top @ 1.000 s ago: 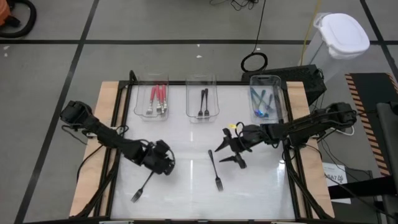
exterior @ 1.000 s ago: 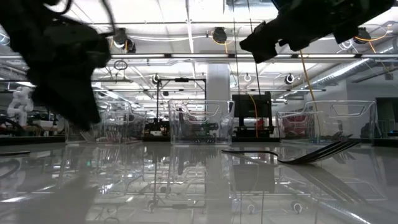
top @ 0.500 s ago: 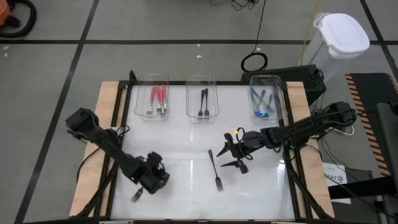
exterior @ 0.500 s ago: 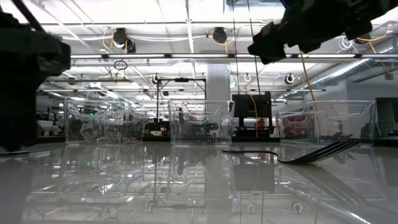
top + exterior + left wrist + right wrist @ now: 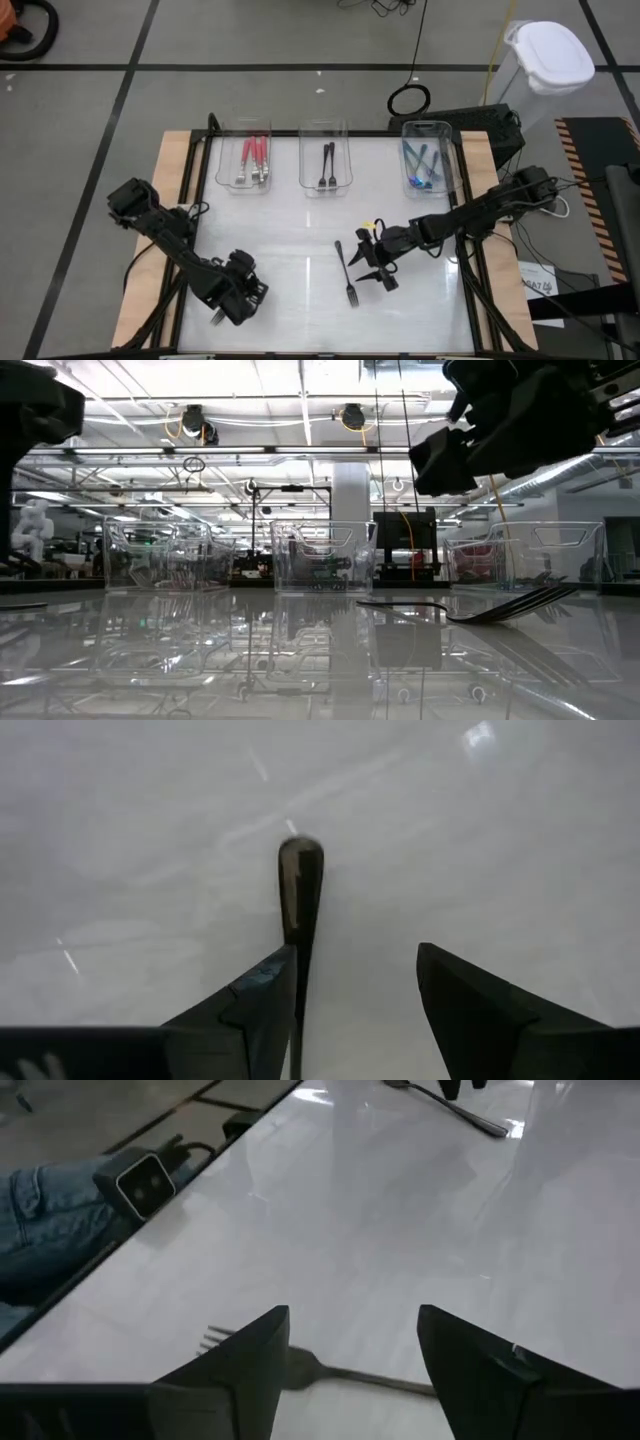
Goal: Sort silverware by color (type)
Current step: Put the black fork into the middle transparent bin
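A dark-handled fork [image 5: 300, 890] lies flat on the white table near its near left corner. In the high view only its tines [image 5: 217, 318] show. My left gripper [image 5: 355, 990] hovers open over it, pointing down, and the handle runs under one finger. A second black-handled fork [image 5: 346, 272] lies flat mid-table. My right gripper [image 5: 370, 262] stands open just to its right, slanting down. In the right wrist view this fork's neck and handle [image 5: 300, 1368] show between the fingers. Other silverware lies sorted in three clear trays at the far edge.
The far edge holds a tray of red forks [image 5: 250, 160], a tray of black forks [image 5: 325, 165] and a tray of blue forks [image 5: 425, 165]. A person's blue-clad leg [image 5: 50, 1190] shows beyond the table's edge. In the low view the mid-table fork [image 5: 500, 608] lies level.
My left gripper has gone toward the table's near edge along the left fork, rolling and tipping to point down, and now covers its handle. My right gripper has sunk and moved toward the near edge, closer to the mid-table fork. Neither fork has moved.
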### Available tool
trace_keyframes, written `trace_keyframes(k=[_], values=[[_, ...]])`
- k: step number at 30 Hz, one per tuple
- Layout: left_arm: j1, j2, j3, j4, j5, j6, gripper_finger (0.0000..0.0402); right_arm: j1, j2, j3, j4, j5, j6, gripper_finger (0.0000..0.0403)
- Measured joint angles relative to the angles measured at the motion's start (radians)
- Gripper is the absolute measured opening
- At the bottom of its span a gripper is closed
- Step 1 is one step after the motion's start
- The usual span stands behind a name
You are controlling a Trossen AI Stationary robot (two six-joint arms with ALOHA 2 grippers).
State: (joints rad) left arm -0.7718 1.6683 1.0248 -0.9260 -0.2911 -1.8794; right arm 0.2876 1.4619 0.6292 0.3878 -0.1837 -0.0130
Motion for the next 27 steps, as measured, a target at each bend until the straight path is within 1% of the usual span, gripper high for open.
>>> trace_keyframes(k=[4,8,10,16,19,21,27], values=[[-0.028,0.023,0.000,-0.011,0.059,-0.024,0.0207,0.011,0.036,0.000,0.071,-0.001,0.031,0.0216],[-0.048,0.039,0.000,-0.009,0.146,-0.086,0.0207,0.023,0.041,0.000,0.099,-0.003,0.023,0.0216],[-0.058,0.041,-0.001,-0.006,0.173,-0.116,0.0207,0.023,0.041,0.000,0.105,-0.004,0.015,0.0216],[-0.094,0.048,-0.001,0.005,0.180,-0.201,0.0207,0.022,0.041,0.000,0.109,-0.003,-0.021,0.0216],[-0.110,0.050,-0.001,0.000,0.207,-0.254,0.0207,0.022,0.041,0.000,0.113,-0.002,-0.030,0.0216],[-0.121,0.061,-0.001,0.002,0.221,-0.259,0.0207,0.022,0.041,0.000,0.113,-0.002,-0.033,0.0216],[-0.136,0.095,-0.001,0.030,0.224,-0.230,0.0207,0.022,0.041,0.001,0.125,-0.002,-0.054,0.0216]])
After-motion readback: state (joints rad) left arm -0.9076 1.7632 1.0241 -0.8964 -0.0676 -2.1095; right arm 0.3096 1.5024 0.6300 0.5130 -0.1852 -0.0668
